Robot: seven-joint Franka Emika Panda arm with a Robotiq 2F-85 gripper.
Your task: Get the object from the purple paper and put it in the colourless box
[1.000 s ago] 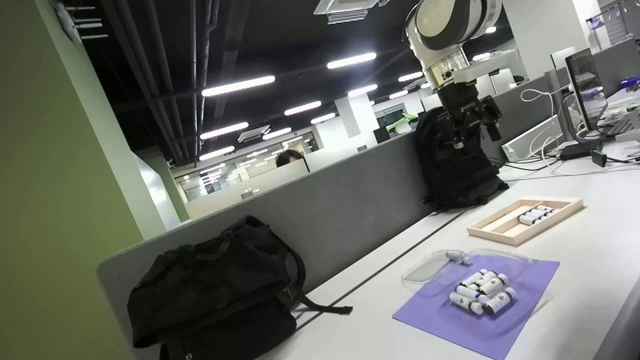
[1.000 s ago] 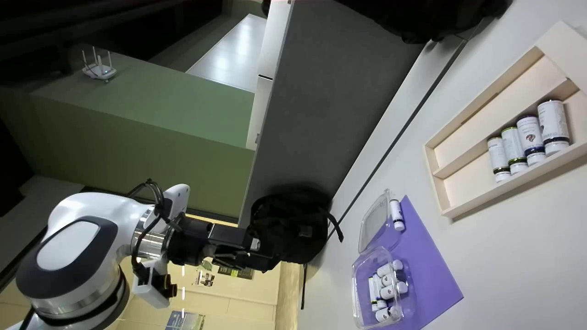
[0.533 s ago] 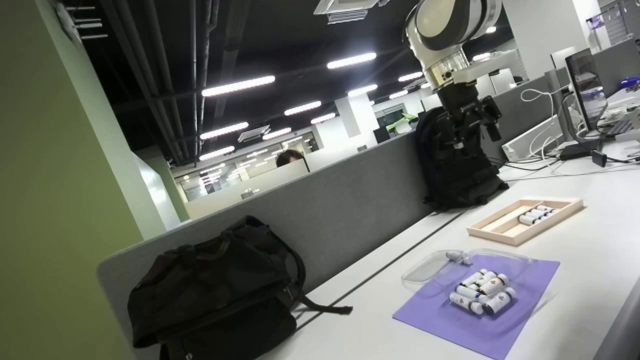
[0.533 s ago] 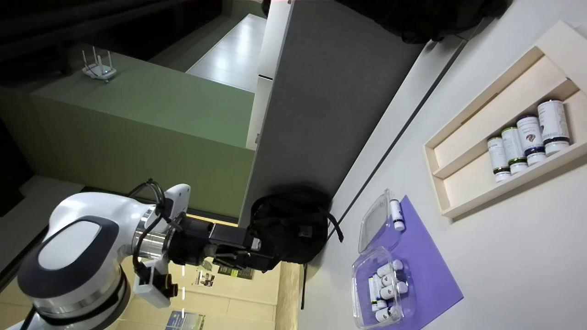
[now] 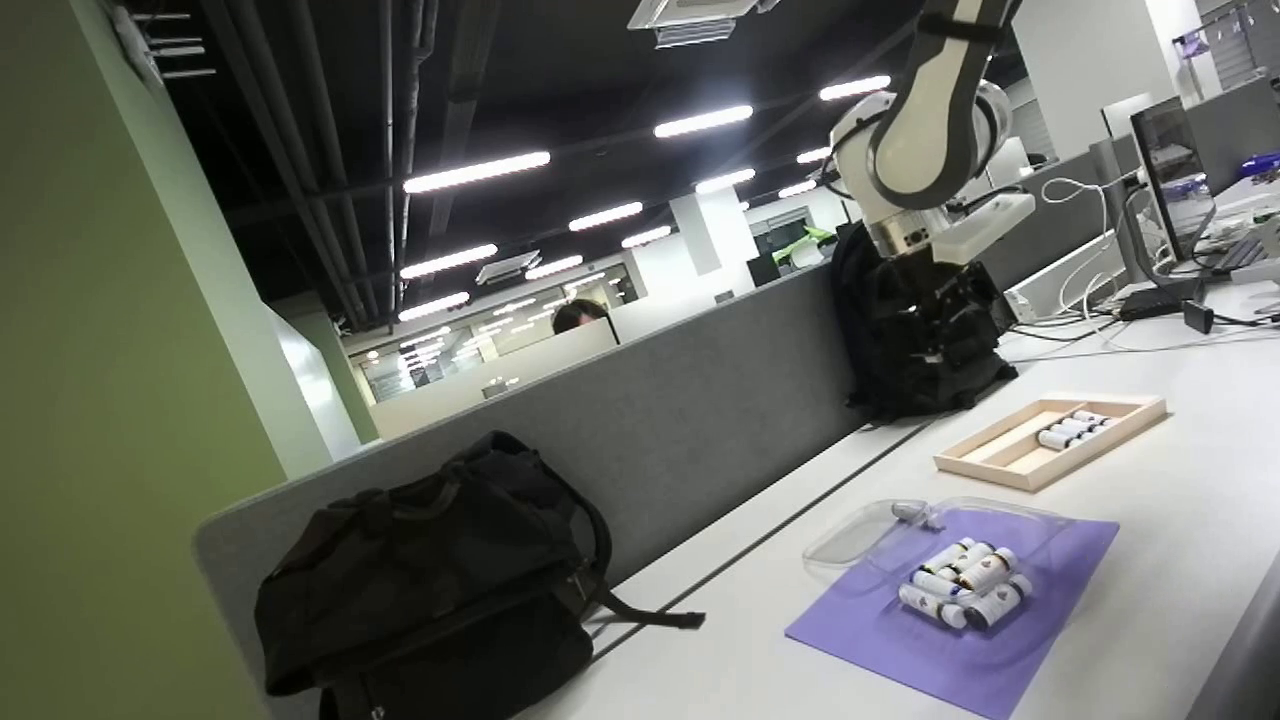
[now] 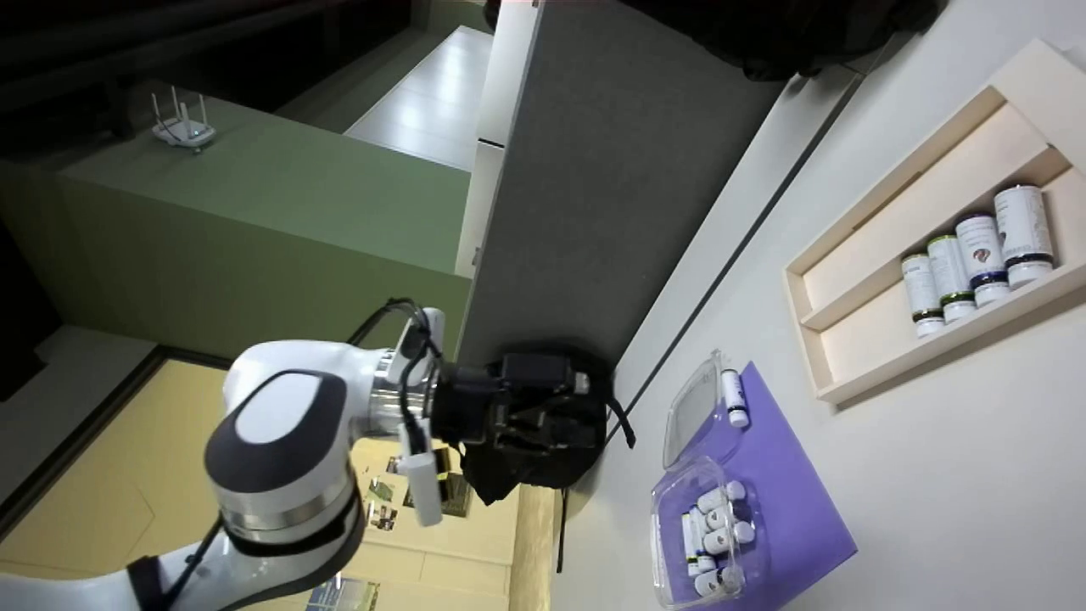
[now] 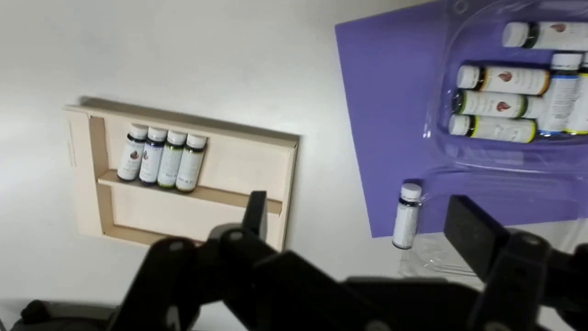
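The purple paper (image 7: pixel 386 92) lies flat on the table and shows in both exterior views (image 5: pixel 850 625) (image 6: pixel 802 501). The clear colourless box (image 7: pixel 428 133) stands open on it, holding several white-labelled bottles; its rim shows in an exterior view (image 6: pixel 655 552). Its clear lid (image 6: pixel 691 412) is folded open beside it. A loose white bottle (image 7: pixel 406 218) lies at the paper's corner beside the lid, its base past the paper edge; it also shows in an exterior view (image 6: pixel 734 397). My gripper (image 7: pixel 358 211) is open and empty, well above the table; the loose bottle appears between its fingers.
A wooden tray (image 7: pixel 294 184) with a divider holds several bottles in one compartment. It shows in both exterior views (image 5: pixel 1040 480) (image 6: pixel 810 339). A black backpack (image 5: pixel 430 590) and another black bag (image 5: pixel 870 400) stand against the grey partition (image 5: pixel 680 410).
The arm has moved: the gripper is lower in an exterior view, and nearer the table and paper in both. The bottles, box, paper and tray have not moved.
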